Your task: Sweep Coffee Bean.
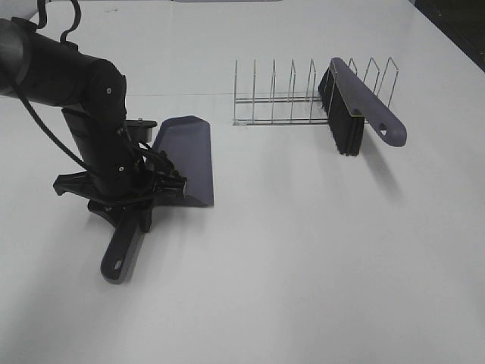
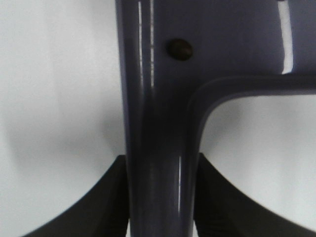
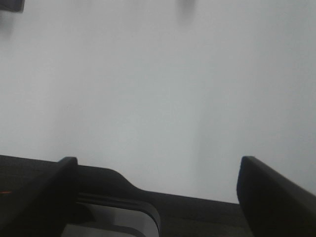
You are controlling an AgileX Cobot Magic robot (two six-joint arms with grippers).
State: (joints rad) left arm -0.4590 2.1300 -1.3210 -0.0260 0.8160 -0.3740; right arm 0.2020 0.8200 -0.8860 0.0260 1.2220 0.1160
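The left gripper [image 1: 144,199] at the lower left of the high view is closed on the dustpan [image 1: 186,155] handle. One coffee bean [image 2: 179,49] sits on the pan in the left wrist view; no others show. Beans are light, hard and roll easily, so sweep them. The brush [image 1: 356,106] leans in the wire rack [image 1: 292,98]; its stiff handle is the place to hold. The right gripper [image 3: 158,197] is wide open, holding nothing. No writing is readable

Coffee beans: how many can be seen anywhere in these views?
1, a dark bean lying on the dustpan near where its handle begins, seen only in the left wrist view. None shows on the table; the arm may hide others in the overhead view.
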